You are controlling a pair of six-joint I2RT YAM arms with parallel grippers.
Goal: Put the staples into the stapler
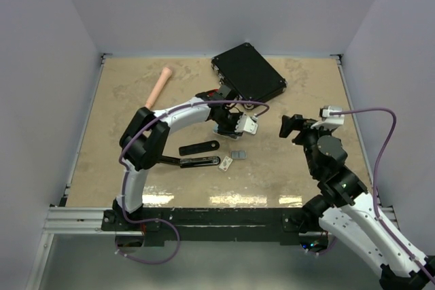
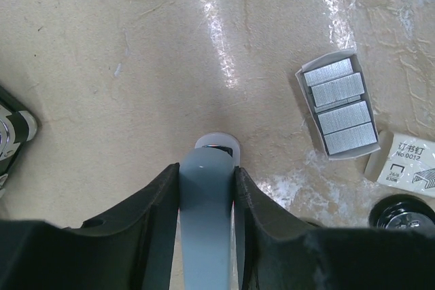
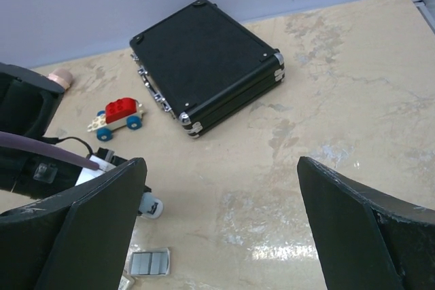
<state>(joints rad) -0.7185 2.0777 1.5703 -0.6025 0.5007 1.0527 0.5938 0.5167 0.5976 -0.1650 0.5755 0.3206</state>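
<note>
Near side of left gripper, apart: staples in tray; jaws clamp pale grey bar.

Beige table with case, stapler, staples.

The left gripper is pinching a pale grey bar over a beige tabletop, while staples are lying in a small grey tray beside a white box.
</note>
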